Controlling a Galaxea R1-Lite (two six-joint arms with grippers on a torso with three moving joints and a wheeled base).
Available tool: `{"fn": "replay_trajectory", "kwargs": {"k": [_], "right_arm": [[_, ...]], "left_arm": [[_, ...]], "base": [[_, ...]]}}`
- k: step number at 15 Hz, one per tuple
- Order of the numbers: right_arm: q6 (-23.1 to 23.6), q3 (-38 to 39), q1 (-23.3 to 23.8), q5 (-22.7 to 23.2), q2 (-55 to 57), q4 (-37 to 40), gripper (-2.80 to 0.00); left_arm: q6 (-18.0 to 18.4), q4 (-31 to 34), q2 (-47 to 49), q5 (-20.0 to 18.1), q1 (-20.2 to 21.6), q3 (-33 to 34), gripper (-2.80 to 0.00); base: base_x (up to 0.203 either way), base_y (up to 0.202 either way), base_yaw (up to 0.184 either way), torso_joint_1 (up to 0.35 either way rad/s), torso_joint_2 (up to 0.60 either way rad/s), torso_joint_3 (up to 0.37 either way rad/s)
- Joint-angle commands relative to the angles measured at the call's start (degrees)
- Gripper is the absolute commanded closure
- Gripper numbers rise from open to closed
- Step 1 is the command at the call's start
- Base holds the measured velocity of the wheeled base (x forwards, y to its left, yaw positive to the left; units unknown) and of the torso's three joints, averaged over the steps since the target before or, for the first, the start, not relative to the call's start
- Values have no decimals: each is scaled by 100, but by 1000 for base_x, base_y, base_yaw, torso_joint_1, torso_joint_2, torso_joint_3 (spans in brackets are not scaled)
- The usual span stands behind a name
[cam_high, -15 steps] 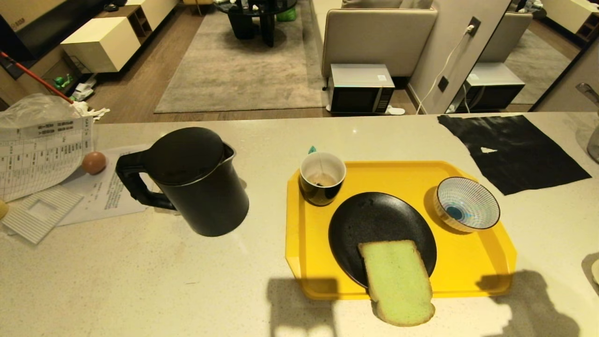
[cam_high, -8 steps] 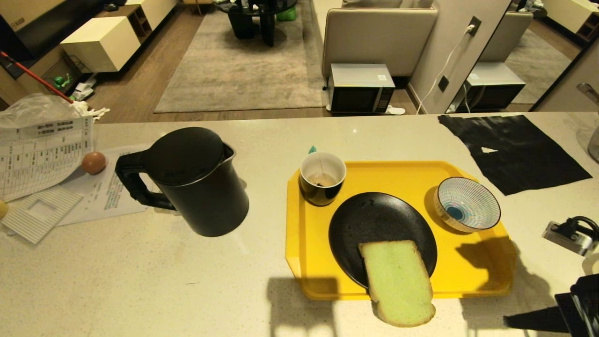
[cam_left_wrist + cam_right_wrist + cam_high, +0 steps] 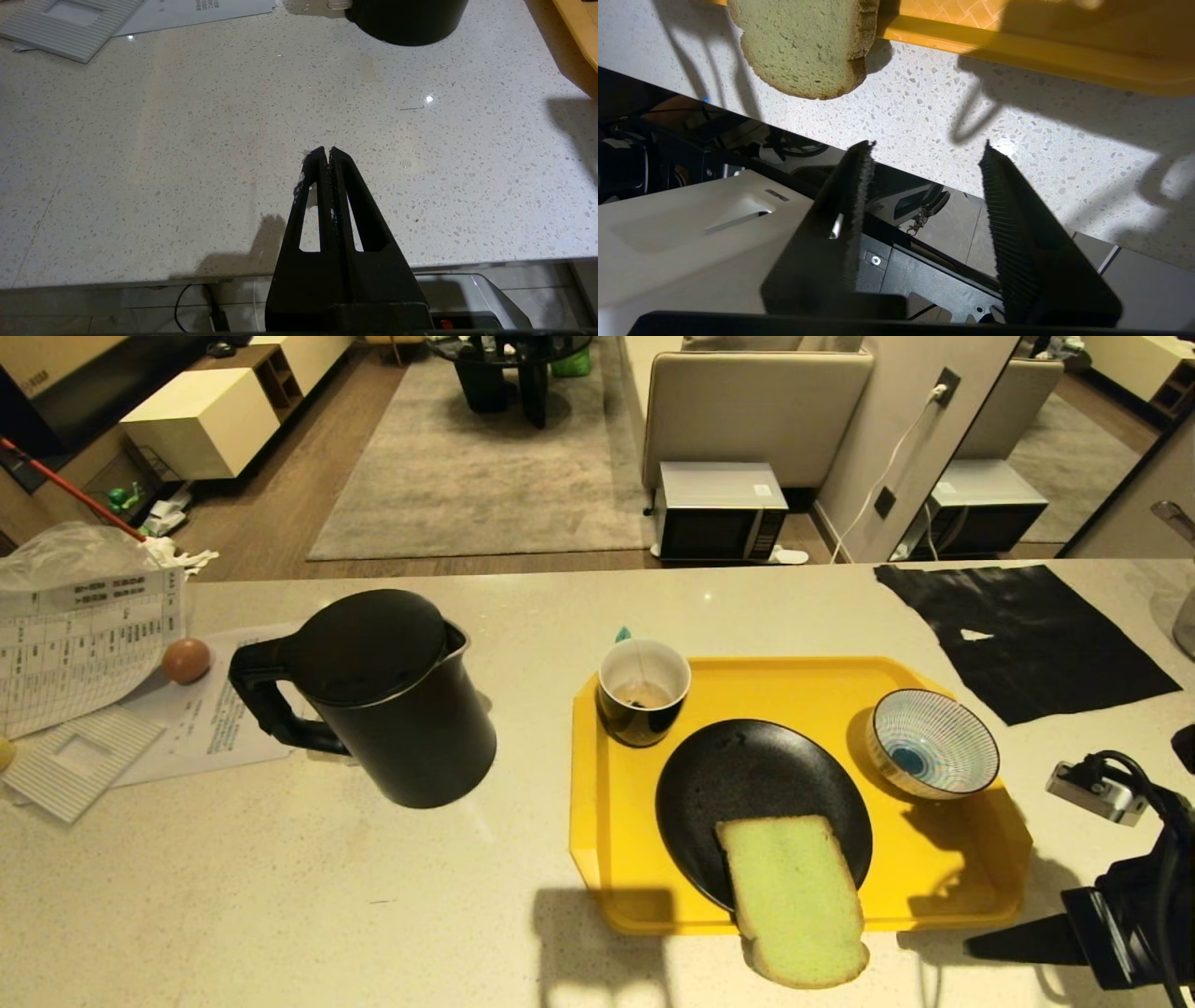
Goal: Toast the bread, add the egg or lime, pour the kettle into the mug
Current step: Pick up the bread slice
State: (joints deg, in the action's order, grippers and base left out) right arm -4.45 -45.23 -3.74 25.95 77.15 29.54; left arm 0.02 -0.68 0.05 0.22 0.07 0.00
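Right gripper (image 3: 927, 149) ribbed black fingers spread, empty; spongy green-faced bread (image 3: 805, 44) (brown crust) just ahead over speckled stone counter (image 3: 924, 116). Left gripper (image 3: 325, 154) pressed together.

A pale speckled stone counter (image 3: 280, 896) spans the near scene. On its right half lies a yellow tray (image 3: 971, 859) carrying a round black plate (image 3: 747, 784) at centre and a blue-and-white striped bowl (image 3: 932, 743) toward the right. A black sheet (image 3: 1027, 635) lies flat on the counter at far right. At far left, printed papers (image 3: 79, 644) overlap a ribbed white card (image 3: 79, 756), with crumpled clear plastic (image 3: 65, 555) behind them. Beyond the counter, a grey rug (image 3: 485, 457) covers wooden flooring; a microwave oven (image 3: 717, 511) stands on the floor against a beige sofa back (image 3: 756, 406). A white low cabinet (image 3: 201, 425) stands at far left.
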Motion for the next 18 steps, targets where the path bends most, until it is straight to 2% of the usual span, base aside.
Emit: {"fn": "replay_trajectory", "kwargs": {"k": [1, 3, 5, 6, 11, 13, 18], "right_arm": [[-11, -90, 69, 7, 107, 16, -280], [-129, -159, 146, -11, 179, 25, -280], [-776, -285, 130, -12, 184, 28, -280], [-872, -345, 128, -18, 160, 51, -280], [-900, -208, 119, 57, 314, 253, -280], [-879, -208, 103, 364, 442, 254, -280], [-692, -327, -553, 811, 648, 228, -280]], "left_arm": [[-2, -2, 4, 4, 9, 0, 0], [-2, -2, 4, 4, 10, 0, 0], [-2, -2, 4, 4, 5, 0, 0], [-2, -2, 4, 4, 1, 0, 0], [-2, -2, 4, 3, 10, 0, 0], [-2, -2, 4, 4, 10, 0, 0], [-2, -2, 4, 4, 1, 0, 0]], "base": [[0, 0, 0, 0, 0, 0], [0, 0, 0, 0, 0, 0], [0, 0, 0, 0, 0, 0], [0, 0, 0, 0, 0, 0], [0, 0, 0, 0, 0, 0], [0, 0, 0, 0, 0, 0], [0, 0, 0, 0, 0, 0]]}}
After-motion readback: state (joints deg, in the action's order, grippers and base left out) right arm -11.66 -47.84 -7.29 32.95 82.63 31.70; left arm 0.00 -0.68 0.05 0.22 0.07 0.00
